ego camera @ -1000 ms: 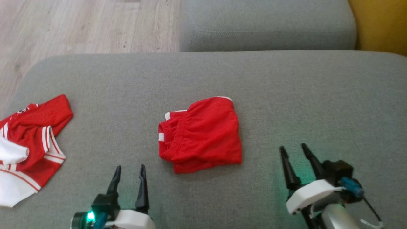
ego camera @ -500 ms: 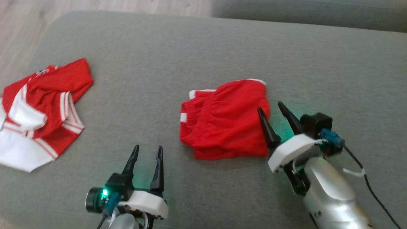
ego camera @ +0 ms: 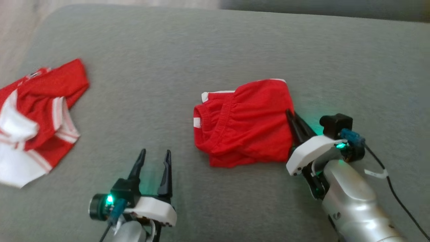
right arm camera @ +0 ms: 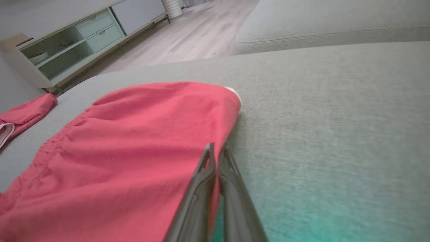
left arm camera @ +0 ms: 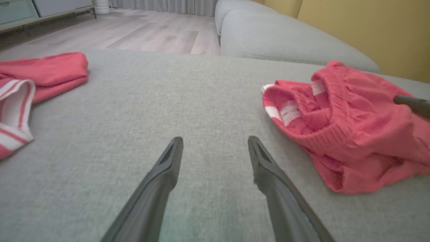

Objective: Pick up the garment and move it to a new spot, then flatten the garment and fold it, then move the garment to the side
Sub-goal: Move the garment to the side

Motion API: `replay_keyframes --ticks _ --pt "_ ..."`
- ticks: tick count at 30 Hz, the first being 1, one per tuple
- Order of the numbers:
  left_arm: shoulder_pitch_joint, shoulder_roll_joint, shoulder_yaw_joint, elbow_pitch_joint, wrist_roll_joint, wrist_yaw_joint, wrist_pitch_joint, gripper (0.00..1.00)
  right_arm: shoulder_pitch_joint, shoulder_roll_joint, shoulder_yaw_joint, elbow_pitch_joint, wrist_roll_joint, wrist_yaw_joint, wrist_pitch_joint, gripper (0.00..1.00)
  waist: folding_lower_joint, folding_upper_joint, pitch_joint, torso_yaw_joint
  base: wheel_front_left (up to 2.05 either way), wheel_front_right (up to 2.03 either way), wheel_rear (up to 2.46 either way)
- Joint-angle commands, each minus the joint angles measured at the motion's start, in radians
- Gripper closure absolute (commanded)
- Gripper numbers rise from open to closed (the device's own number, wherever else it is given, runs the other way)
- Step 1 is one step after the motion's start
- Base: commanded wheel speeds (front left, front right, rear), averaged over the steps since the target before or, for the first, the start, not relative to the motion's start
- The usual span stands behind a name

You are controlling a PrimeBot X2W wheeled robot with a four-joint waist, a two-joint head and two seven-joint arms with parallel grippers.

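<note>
The garment [ego camera: 242, 124] is a pair of red shorts with white trim, lying folded in the middle of the grey couch cushion [ego camera: 168, 50]. My right gripper [ego camera: 291, 116] is shut on the garment's right edge, and red fabric shows between the closed fingers in the right wrist view [right arm camera: 215, 151]. The garment [right arm camera: 134, 141] spreads out to the left of those fingers. My left gripper [ego camera: 154, 154] stands open above bare cushion, to the lower left of the garment and apart from it. In the left wrist view my left gripper [left arm camera: 215, 141] holds nothing, and the garment [left arm camera: 342, 124] lies to its right.
A red and white jersey [ego camera: 33, 114] lies crumpled at the cushion's left end. A second grey cushion [left arm camera: 285, 37] and a yellow sofa backrest stand behind. Wooden floor [left arm camera: 151, 30] and a low cabinet [right arm camera: 67, 43] lie beyond the couch.
My right gripper has moved up and left to the garment's right edge and shut on it. The head camera has tilted down. My left gripper stays open in place.
</note>
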Motion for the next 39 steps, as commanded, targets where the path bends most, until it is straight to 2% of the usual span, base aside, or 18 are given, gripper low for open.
replay_keyframes --ticks 1,7,8,9,10,17,20,23,27,33,39 --pt "-0.050 0.007 0.043 -0.022 0.016 -0.004 -0.010 0.00 0.001 0.007 -0.002 -0.043 0.002 -0.001 -0.006 1.00 -0.0001 0.0000 -0.016 -0.076 0.00 0.00 0.00" --pt "-0.078 0.007 0.049 -0.029 0.039 -0.029 -0.010 0.00 0.041 0.007 -0.014 -0.083 -0.018 -0.001 -0.006 1.00 -0.0001 0.0000 -0.049 -0.279 0.00 0.00 0.00" --pt "-0.087 0.007 0.041 -0.034 0.039 -0.034 -0.010 0.00 0.056 0.007 -0.014 -0.091 -0.022 -0.001 -0.006 1.00 -0.0001 0.0000 -0.058 -0.350 0.00 0.00 0.00" --pt "-0.091 0.007 0.035 -0.036 0.037 -0.037 -0.010 0.00 0.062 0.007 -0.013 -0.096 -0.027 -0.001 -0.006 1.00 -0.0001 0.0000 -0.061 -0.382 0.00 0.00 0.00" --pt "-0.091 0.007 0.035 -0.036 0.037 -0.037 -0.010 0.00 0.062 0.007 -0.013 -0.096 -0.027 -0.001 -0.006 1.00 -0.0001 0.0000 -0.061 -0.382 0.00 0.00 0.00" --pt "-0.092 0.007 -0.004 -0.036 0.018 -0.034 -0.010 0.00 0.104 0.007 0.014 -0.151 -0.006 -0.001 -0.006 1.00 -0.0001 0.0000 -0.072 -0.587 0.00 0.00 0.00" --pt "-0.091 0.007 -0.022 -0.037 0.008 -0.031 -0.010 0.00 0.113 0.007 0.033 -0.166 0.002 -0.001 -0.006 1.00 -0.0001 0.0000 -0.069 -0.643 0.00 0.00 0.00" --pt "-0.093 0.007 -0.040 -0.034 0.013 -0.026 -0.010 0.00 0.116 0.007 0.034 -0.169 0.004 -0.001 -0.006 1.00 -0.0001 0.0000 -0.066 -0.672 0.00 0.00 0.00" --pt "-0.094 0.007 -0.058 -0.032 0.016 -0.025 -0.010 0.00 0.111 0.007 0.022 -0.168 -0.009 -0.001 -0.006 1.00 -0.0001 0.0000 -0.056 -0.678 0.00 0.00 0.00" --pt "-0.087 0.007 -0.055 -0.023 0.017 -0.021 -0.010 0.00 0.074 0.007 -0.033 -0.149 -0.072 -0.001 -0.006 1.00 -0.0001 0.0000 -0.032 -0.643 0.00 0.00 0.00" --pt "-0.097 0.007 -0.043 -0.015 0.044 -0.029 -0.010 0.00 -0.052 -0.019 -0.119 -0.079 -0.227 -0.001 -0.006 1.00 -0.0001 0.0000 0.028 -0.577 0.00 0.00 0.00"
